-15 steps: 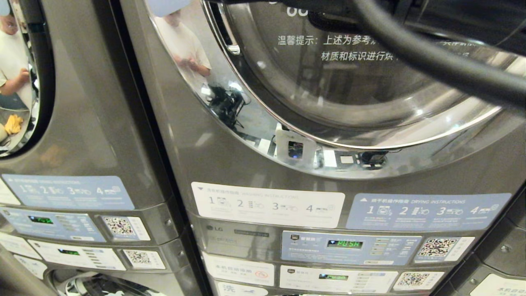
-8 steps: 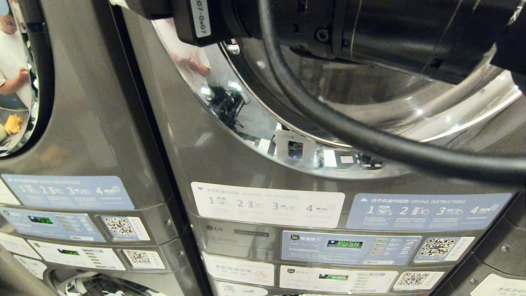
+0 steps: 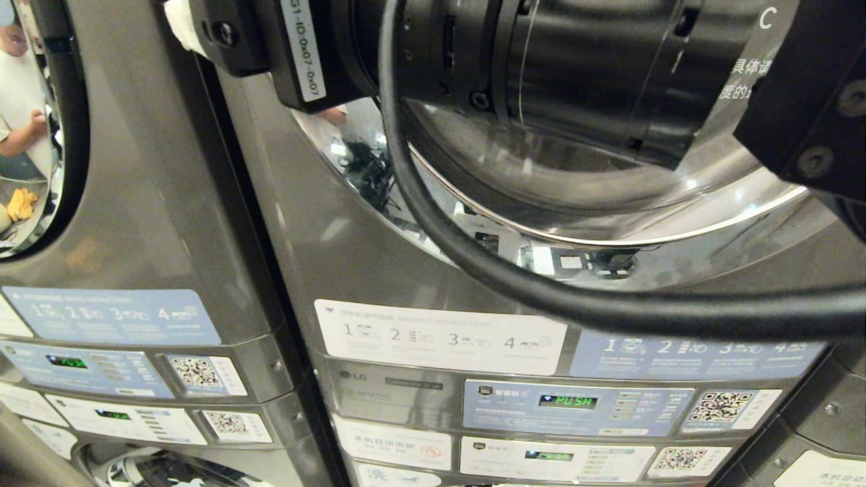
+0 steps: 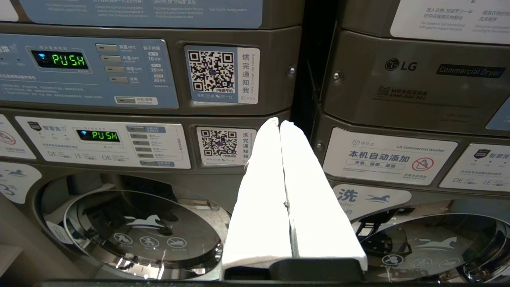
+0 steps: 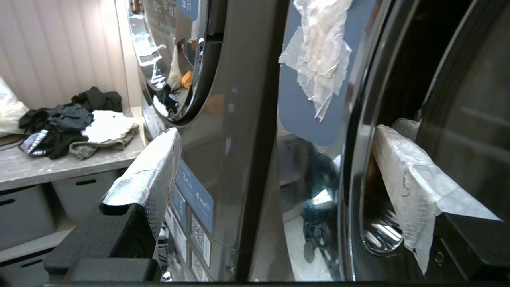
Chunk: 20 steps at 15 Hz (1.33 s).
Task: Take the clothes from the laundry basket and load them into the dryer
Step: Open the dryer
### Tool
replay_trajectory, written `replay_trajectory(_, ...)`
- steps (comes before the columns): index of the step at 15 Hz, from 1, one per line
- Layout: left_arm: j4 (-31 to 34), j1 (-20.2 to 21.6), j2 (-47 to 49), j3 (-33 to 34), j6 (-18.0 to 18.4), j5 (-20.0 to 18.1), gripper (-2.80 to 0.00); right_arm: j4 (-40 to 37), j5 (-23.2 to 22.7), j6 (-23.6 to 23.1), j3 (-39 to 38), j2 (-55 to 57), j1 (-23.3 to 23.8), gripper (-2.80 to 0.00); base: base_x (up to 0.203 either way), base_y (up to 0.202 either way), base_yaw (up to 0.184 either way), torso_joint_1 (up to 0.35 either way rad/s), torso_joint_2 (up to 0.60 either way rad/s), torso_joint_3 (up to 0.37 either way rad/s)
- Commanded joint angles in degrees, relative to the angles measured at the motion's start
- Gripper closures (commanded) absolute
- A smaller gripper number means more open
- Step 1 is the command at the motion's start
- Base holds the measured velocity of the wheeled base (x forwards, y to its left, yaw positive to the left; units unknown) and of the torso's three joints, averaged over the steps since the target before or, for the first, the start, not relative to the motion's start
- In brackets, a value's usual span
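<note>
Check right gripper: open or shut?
Open. In the right wrist view, the right gripper has its two white-wrapped fingers far apart, nothing between them.

Even, fairly bright indoor light. Glare streaks the chrome door ring (image 3: 676,233) at the head view's right. The black arm housing (image 3: 541,67) across its top is close and softly blurred.

A pale wall (image 5: 51,52) of vertical slats stands behind a light stone-look desk (image 5: 59,165). Grey storage bins (image 5: 24,211) sit under the desk. Bright light falls on the upper wall, and the machine fronts beside it gleam with reflections.
</note>
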State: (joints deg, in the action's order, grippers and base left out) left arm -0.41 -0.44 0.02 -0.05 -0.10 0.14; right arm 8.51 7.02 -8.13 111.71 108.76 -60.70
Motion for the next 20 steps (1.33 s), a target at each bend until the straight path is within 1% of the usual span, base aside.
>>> replay_trajectory(1,0.0,0.0,0.0,0.0,0.0,0.0,0.00,-0.1,-0.3,0.2,0.0,-0.1,-0.1,-2.80,0.000,0.000,0.000,0.000,0.00,0.000)
replay_trajectory(4,0.0,0.0,0.0,0.0,0.0,0.0,0.00,-0.1,-3.8,1.8,-0.1,-0.4,-0.2,-2.80,0.000,0.000,0.000,0.000,0.00,0.000)
replay_trajectory(6,0.0,0.0,0.0,0.0,0.0,0.0,0.00,-0.1,-5.1,2.0,-0.3,-0.7,-0.4,-2.80,0.000,0.000,0.000,0.000,0.00,0.000)
replay_trajectory(8,0.0,0.0,0.0,0.0,-0.1,0.0,0.00,-0.1,-7.1,2.4,-1.2,-1.4,-1.5,-2.80,0.000,0.000,0.000,0.000,0.00,0.000)
replay_trajectory(12,0.0,0.0,0.0,0.0,-0.1,0.0,0.00,-0.1,-7.2,2.5,-2.0,-2.4,-3.3,-2.80,0.000,0.000,0.000,0.000,0.00,0.000)
replay_trajectory(15,0.0,0.0,0.0,0.0,0.0,0.0,0.00,0.0,-8.4,2.5,-7.0,-6.2,-4.2,-2.80,0.000,0.000,0.000,0.000,0.00,0.000)
replay_trajectory(20,0.0,0.0,0.0,0.0,0.0,0.0,0.00,0.4,-12.0,2.6,-20.2,-15.1,-4.4,-2.80,0.000,0.000,0.000,0.000,0.00,0.000)
